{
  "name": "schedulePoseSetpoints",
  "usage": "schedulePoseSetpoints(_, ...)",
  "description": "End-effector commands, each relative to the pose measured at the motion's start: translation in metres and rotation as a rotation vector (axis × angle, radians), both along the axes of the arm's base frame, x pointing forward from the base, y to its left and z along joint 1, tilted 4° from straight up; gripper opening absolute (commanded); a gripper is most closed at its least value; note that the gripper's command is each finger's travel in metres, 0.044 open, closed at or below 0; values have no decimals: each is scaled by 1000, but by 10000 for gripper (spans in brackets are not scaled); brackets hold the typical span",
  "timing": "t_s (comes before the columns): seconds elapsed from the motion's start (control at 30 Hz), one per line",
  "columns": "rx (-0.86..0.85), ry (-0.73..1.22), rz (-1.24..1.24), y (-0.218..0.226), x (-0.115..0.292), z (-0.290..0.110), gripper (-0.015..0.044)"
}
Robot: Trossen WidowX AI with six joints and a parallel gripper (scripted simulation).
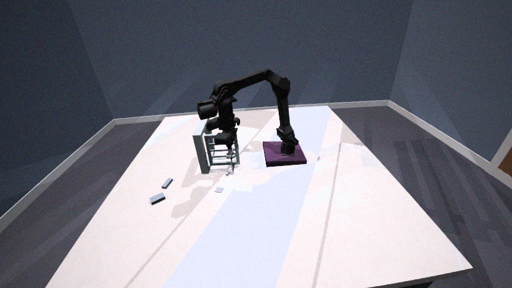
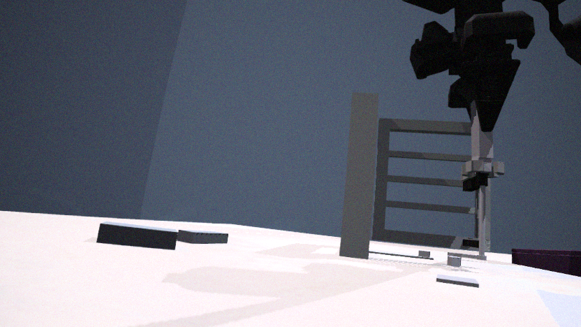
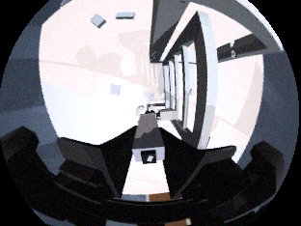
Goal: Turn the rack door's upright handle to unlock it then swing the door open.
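The rack door [image 1: 223,164] [image 2: 430,155] [image 3: 208,82], a grey barred panel, stands swung well out from the upright frame [image 1: 200,154] [image 2: 359,175] [image 3: 166,29]. Its exact angle is hard to read. The upright handle [image 2: 481,146] [image 3: 148,141] is at the door's free edge, with a collar and a thin rod below it. My gripper [image 1: 230,146] [image 2: 483,125] [image 3: 149,128] points down over the handle, with its fingers on both sides of it. I see no gap between fingers and handle. The fingers partly hide the handle's top.
Two dark blocks [image 1: 157,198] [image 1: 167,183] [image 2: 137,235] [image 2: 202,237] [image 3: 97,20] [image 3: 125,15] lie beyond the frame. A thin flat plate [image 1: 219,189] [image 2: 457,281] [image 3: 115,89] lies near the door. The arm stands on a purple base [image 1: 272,154] [image 2: 544,260].
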State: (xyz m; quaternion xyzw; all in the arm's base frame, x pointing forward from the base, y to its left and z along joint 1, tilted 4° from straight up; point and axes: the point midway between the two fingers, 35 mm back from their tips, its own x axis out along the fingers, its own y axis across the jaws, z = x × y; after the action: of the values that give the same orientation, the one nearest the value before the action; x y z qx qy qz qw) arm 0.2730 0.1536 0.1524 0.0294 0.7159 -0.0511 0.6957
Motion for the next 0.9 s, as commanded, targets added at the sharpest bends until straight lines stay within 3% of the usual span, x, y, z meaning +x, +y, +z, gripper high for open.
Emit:
schedulePoseSetpoints(0.0, 0, 1, -8, 0, 0, 0, 222)
schedulePoseSetpoints(0.1, 0, 1, -8, 0, 0, 0, 285)
schedulePoseSetpoints(0.87, 24, -41, -7, 1, 2, 32, 285)
